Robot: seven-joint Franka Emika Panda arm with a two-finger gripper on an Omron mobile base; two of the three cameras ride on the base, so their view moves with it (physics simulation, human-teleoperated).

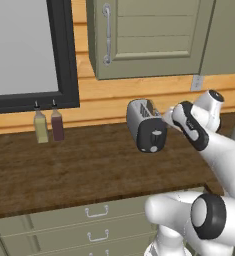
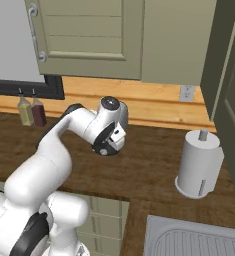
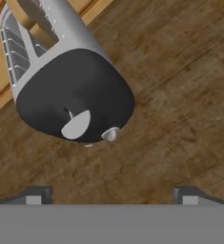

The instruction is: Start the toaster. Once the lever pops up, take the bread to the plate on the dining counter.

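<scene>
The boxy silver-grey toaster with black end panel stands on the dark wood-grain counter near the back wall. The gripper, fingertips wide apart, hovers at its three o'clock. Two bottles stand at its nine o'clock.

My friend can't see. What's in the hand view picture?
A silver toaster sits on a brown wooden counter, its black end panel with a round knob facing the camera. The open gripper's two dark fingertips poke up below, not touching it.
</scene>
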